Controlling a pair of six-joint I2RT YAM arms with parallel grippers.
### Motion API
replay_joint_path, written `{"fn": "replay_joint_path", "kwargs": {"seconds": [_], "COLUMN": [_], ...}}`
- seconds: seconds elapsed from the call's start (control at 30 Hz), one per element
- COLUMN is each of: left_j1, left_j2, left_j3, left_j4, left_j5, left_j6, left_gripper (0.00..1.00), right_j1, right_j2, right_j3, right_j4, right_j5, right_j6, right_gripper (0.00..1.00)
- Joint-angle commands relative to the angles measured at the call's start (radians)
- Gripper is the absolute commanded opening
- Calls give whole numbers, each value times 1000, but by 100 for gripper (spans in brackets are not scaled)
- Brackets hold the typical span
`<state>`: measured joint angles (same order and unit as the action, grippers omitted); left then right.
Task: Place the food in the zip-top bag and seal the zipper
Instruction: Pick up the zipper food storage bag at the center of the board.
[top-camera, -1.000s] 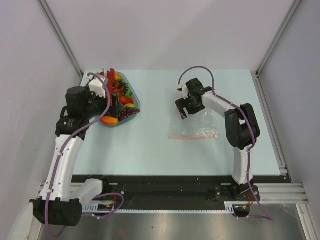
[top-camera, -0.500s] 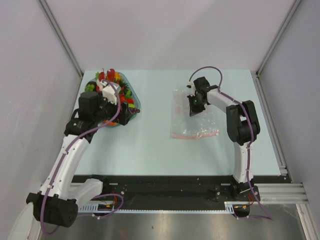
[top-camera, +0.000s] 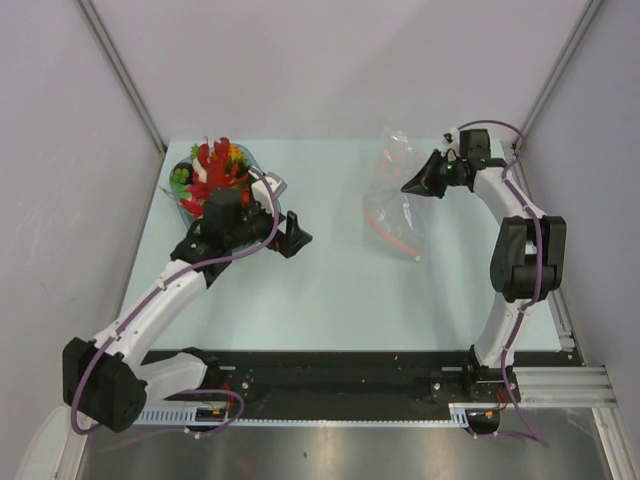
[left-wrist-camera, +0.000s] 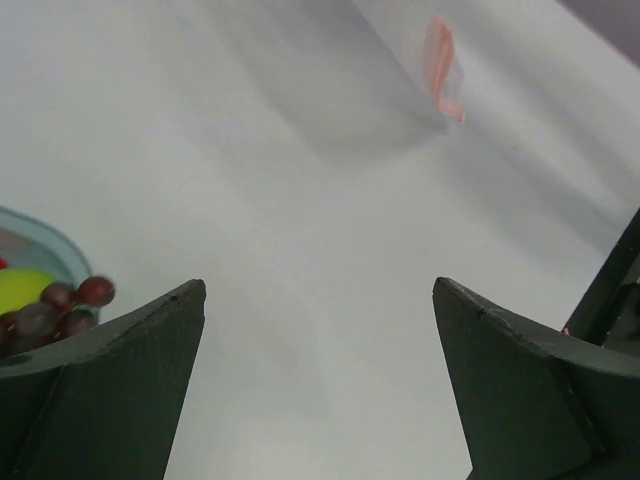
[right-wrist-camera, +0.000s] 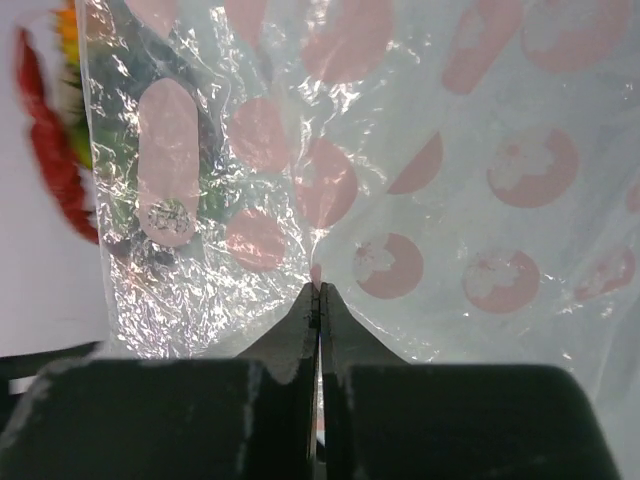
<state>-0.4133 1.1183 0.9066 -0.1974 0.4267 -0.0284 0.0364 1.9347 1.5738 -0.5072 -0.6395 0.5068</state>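
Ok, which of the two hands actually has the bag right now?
The right hand, pinched shut on the clear zip-top bag. The left hand is wide open and empty, beside the purple grapes.

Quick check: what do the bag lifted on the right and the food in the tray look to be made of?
Zip-top bag: thin clear plastic film, glossy. It crinkles and glints, shapes behind it show through, and it has pink printed spots.
Food: probably hard moulded plastic, judging by the saturated colours and the sheen on the grapes.
Tray: seemingly translucent blue-green plastic.
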Motion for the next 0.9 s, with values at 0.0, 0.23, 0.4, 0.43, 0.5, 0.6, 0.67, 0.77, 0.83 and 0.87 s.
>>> {"fn": "replay_joint_path", "kwargs": {"seconds": [0.0,0.23,0.4,0.43,0.5,0.6,0.67,0.77,0.83,0.87], "left_j1": [-70,-179,-191,-193,-203,-228,-242,-251,-260,-268], "left_j2": [64,210,232,227,216,195,193,207,212,213], "left_j3": [-5,78,87,86,90,94,101,120,126,126], "left_j4": [275,430,553,567,581,578,576,576,590,593], "left_j5": [55,0,10,14,11,-26,-49,-66,-65,-66], "left_j6": [-88,-108,-201,-209,-209,-191,-194,-223,-225,-223], "left_gripper": [100,96,83,80,75,70,67,64,63,63], "right_j1": [-26,-58,-66,-66,-69,-69,-67,-66,-66,-66], "right_j2": [-94,-154,-201,-209,-226,-241,-249,-258,-261,-261], "right_j3": [-58,-139,-205,-213,-233,-245,-253,-256,-259,-259], "right_j4": [165,308,355,358,357,357,352,337,325,323], "right_j5": [-204,-318,-333,-331,-328,-322,-319,-308,-302,-299], "right_j6": [347,536,567,569,569,569,562,552,544,541], "right_gripper": [0,0,0,0,0,0,0,0,0,0]}}
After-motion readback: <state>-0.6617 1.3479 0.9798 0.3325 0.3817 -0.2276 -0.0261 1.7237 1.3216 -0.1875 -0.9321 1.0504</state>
